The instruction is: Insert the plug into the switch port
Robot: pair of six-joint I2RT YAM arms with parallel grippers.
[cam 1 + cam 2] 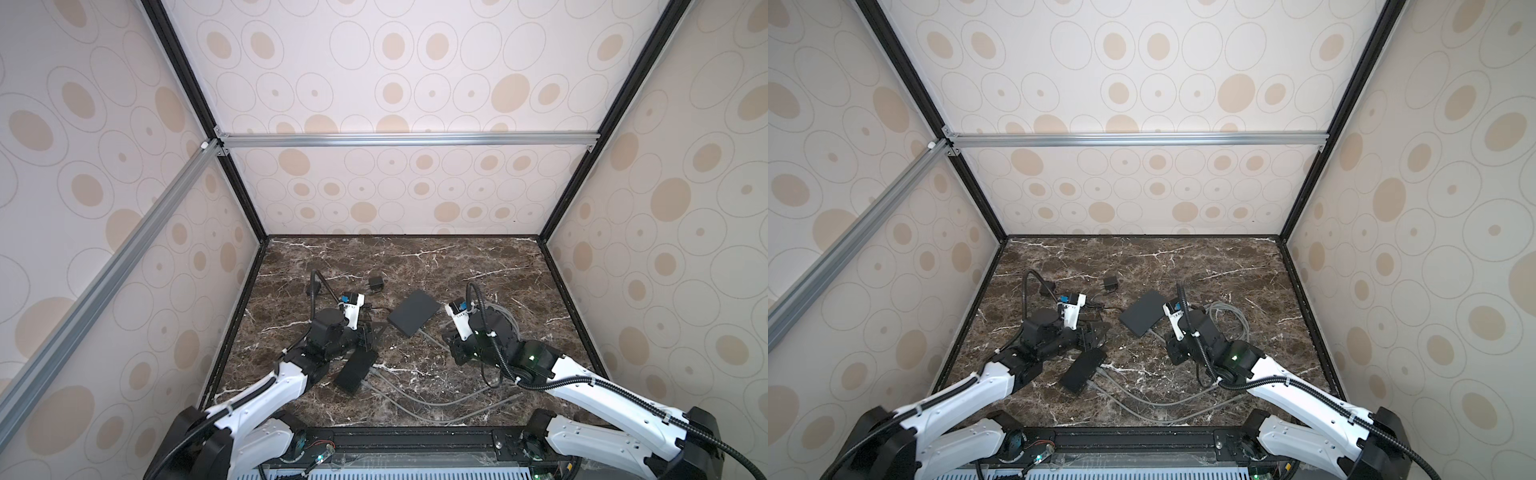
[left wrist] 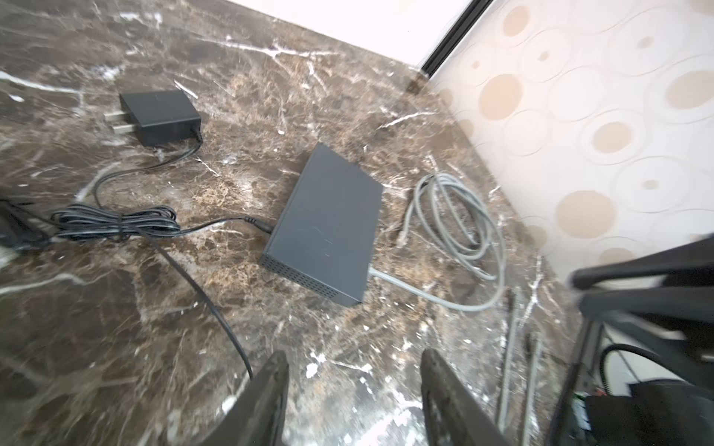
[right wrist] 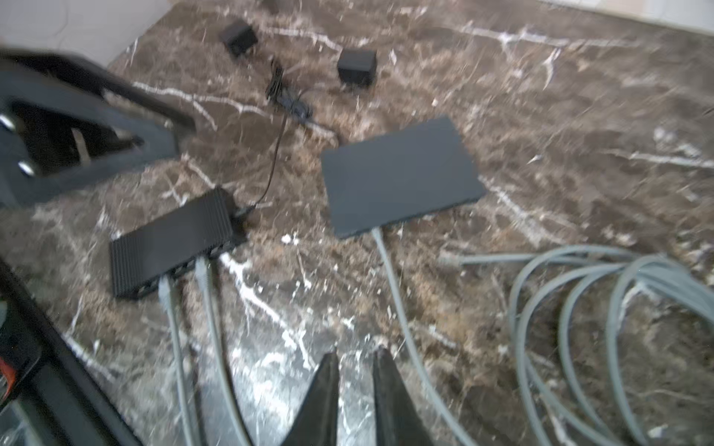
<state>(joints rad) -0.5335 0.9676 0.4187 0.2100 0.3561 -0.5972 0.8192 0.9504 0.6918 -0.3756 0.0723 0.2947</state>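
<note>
My right gripper (image 3: 356, 351) is parted by only a narrow gap and holds nothing. My left gripper (image 2: 353, 359) stands wider, also empty.

The flat switch (image 3: 402, 173) lies on the worktop (image 3: 579, 116) ahead of my right gripper, apart from it. The grey cable (image 3: 398, 301) from its seated plug (image 3: 376, 233) runs back just beside that gripper's fingers (image 3: 386, 390). A loose plug (image 3: 448, 260) lies on the worktop between the flat switch and the cable coil (image 3: 579, 309), touching neither gripper.

In both top views the ribbed switch (image 1: 355, 372) lies close to my left gripper. Two more cable ends (image 3: 164, 287) sit in its ports.

Counted, there are two switches, three plugs seated in ports and one loose plug. There are also two adapters: a power adapter (image 3: 239, 36) and a second adapter (image 3: 357, 67), both beyond the switches.
</note>
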